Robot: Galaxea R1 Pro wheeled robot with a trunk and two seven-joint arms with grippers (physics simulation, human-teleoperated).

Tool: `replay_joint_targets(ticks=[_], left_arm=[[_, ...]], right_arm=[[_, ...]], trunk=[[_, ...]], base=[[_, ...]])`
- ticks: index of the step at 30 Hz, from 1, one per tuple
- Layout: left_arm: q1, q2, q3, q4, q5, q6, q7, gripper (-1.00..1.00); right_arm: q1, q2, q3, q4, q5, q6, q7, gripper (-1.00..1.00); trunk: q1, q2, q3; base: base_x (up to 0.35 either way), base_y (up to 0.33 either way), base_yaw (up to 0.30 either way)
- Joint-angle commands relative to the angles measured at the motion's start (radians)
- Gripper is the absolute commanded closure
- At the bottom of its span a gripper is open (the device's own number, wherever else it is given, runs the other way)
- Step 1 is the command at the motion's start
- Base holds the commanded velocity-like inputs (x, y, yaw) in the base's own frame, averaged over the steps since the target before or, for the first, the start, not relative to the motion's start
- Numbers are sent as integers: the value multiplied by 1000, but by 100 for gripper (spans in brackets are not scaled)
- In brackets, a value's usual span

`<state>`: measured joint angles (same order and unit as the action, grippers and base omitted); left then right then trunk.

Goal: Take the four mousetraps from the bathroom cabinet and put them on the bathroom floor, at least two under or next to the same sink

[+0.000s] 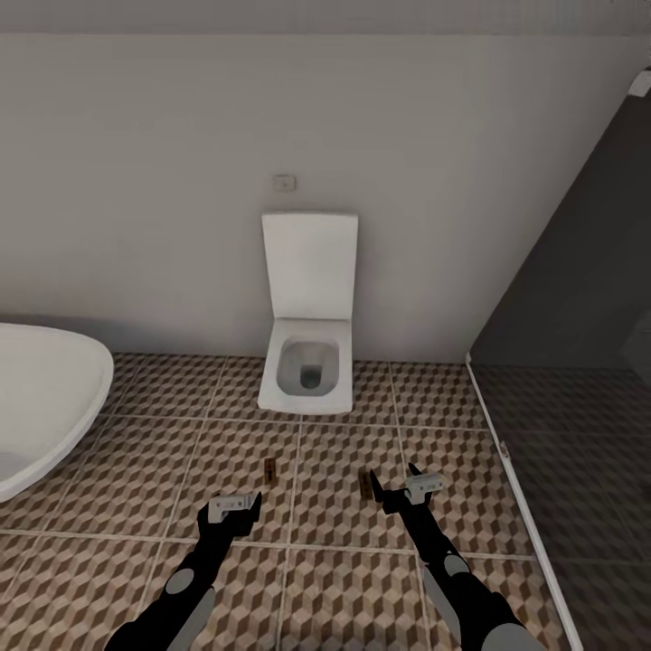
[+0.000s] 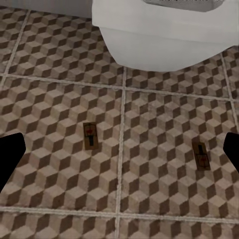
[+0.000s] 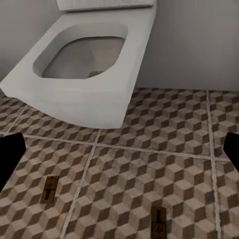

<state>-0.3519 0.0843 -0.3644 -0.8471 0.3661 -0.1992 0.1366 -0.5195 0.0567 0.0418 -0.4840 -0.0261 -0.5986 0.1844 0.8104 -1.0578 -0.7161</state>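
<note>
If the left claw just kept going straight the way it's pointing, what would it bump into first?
Probably the bathroom floor, on bare tile between the two mousetraps. The left gripper is open and empty.

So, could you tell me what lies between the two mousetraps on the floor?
Only bare bathroom floor: cube-patterned tile with one grout line running between the left mousetrap and the right mousetrap, clearest in the left wrist view.

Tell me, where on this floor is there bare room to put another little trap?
Bare tiles lie between the left mousetrap and the white basin, and between the right mousetrap and the glass partition. It is tighter between the traps, before the toilet.
</note>
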Motion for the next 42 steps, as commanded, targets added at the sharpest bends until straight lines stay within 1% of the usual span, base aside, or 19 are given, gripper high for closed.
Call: replay_joint_targets(ticks=[1,42], left_arm=[[-1,2,-8,0,8,-5,9,-100],[-1,2,-8,2,8,-5,9,-100]], right_arm=[[-1,0,0,1,-3,-3,4,-100],[-1,0,0,1,-3,-3,4,-100]], trunk=[[-4,7,3],[-161,294,131]], base=[[0,0,0],[0,0,0]])
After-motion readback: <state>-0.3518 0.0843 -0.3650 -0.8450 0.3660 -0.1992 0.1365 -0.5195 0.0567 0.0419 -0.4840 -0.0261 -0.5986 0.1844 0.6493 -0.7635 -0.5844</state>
